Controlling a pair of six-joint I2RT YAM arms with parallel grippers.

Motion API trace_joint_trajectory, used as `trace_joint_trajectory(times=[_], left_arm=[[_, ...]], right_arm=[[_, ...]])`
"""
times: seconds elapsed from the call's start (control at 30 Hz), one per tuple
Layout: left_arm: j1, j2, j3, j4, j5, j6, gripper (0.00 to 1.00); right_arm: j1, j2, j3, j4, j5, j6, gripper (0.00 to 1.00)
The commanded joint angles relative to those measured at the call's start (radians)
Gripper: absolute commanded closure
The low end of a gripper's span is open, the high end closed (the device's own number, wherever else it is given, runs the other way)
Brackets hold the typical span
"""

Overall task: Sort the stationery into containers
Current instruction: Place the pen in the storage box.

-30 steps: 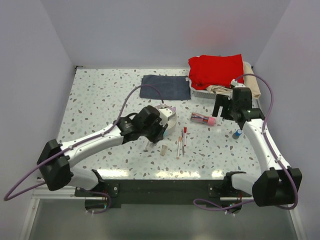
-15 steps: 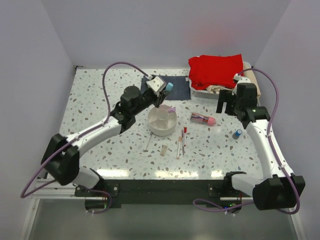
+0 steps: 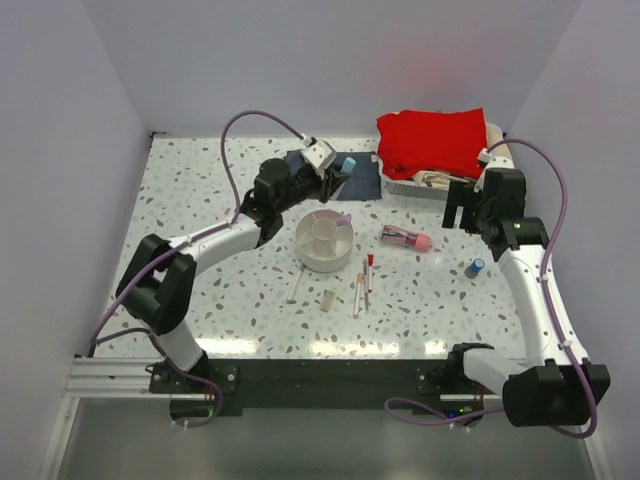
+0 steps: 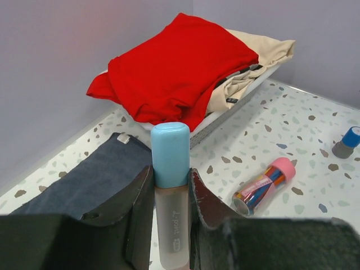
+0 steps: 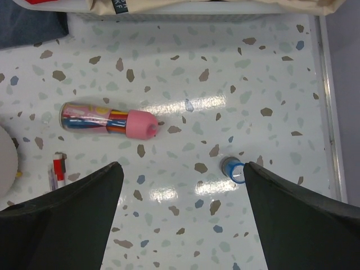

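While my left gripper (image 3: 337,172) is lifted above the table (image 3: 200,200), its two fingers are closed on a marker (image 4: 170,154) with a light-blue cap. The cap stands out past the fingertips. In the top view this gripper shows over the dark-blue cloth (image 3: 366,183), behind the round bowl (image 3: 306,256). The bowl stands near the middle of the table, and its compartments look nearly empty; only something small and purple lies at its far rim.

My right gripper (image 5: 181,169) has its fingers wide apart and holds nothing. Under it lie the pink-capped tube (image 5: 107,121) of coloured pens and, well apart to the right, a small blue-capped item (image 5: 232,169).

In front of the bowl, the red-capped pens (image 3: 367,276) and a beige block (image 3: 328,299) rest on the table. The basket (image 3: 400,186) with the red cloth (image 3: 432,140) is in the far right corner.
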Motion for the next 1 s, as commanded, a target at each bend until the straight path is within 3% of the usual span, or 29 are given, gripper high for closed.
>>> trace_joint_trajectory(times=[0.0, 0.5, 0.7, 0.73, 0.87, 0.97], left_arm=[[0.019, 0.04, 0.026, 0.063, 0.037, -0.044, 1.0], [0.05, 0.065, -0.06, 0.041, 0.043, -0.045, 1.0], [0.053, 0.049, -0.132, 0.045, 0.03, -0.057, 1.0], [0.053, 0.049, -0.137, 0.044, 0.03, -0.059, 0.96], [0.053, 0.048, -0.126, 0.01, 0.013, -0.067, 0.64], [0.053, 0.022, -0.1, -0.039, -0.019, -0.06, 0.52]], right_arm=[[-0.004, -0.015, 0.009, -0.003, 0.015, -0.015, 0.08], [-0.006, 0.056, 0.024, 0.021, -0.014, 0.002, 0.07], [-0.006, 0.089, 0.015, -0.002, -0.143, 0.059, 0.1], [-0.004, 0.095, 0.012, 0.002, -0.166, 0.073, 0.11], [0.005, 0.123, 0.001, 0.006, -0.208, 0.104, 0.1], [0.037, 0.14, -0.011, 0.008, -0.226, 0.134, 0.11]])
